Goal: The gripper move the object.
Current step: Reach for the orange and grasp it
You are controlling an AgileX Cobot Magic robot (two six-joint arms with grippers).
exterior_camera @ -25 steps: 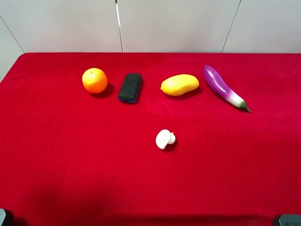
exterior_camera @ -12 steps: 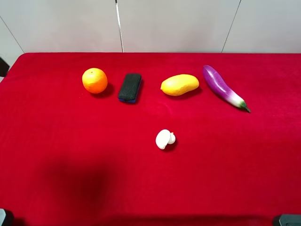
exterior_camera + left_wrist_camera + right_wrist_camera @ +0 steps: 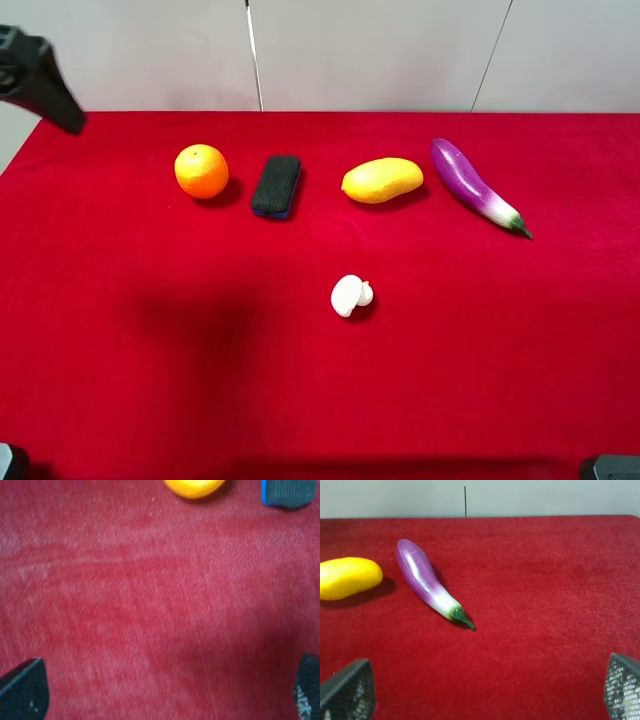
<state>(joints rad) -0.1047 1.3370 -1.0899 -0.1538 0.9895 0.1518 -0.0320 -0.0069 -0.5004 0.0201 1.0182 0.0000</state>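
Note:
The orange (image 3: 201, 171) is round and bright and sits on the red cloth at the back left, apart from everything. In the left wrist view only its lower edge (image 3: 195, 487) shows at the frame border. My left gripper (image 3: 160, 690) is open and empty, its black fingertips (image 3: 22, 690) wide apart above bare cloth, short of the orange. A black part of the left arm (image 3: 38, 84) shows at the far left in the high view. My right gripper (image 3: 485, 690) is open and empty, well away from the orange.
A dark sponge block (image 3: 276, 186) lies just right of the orange. A yellow mango (image 3: 382, 180), a purple eggplant (image 3: 474, 186) and a white mushroom (image 3: 350, 295) lie further right. The arm's shadow (image 3: 200, 320) falls on the red cloth (image 3: 480, 340).
The left arm has come into the high view at the upper left. Its shadow on the cloth has moved away from the front edge toward the middle. The objects have not moved.

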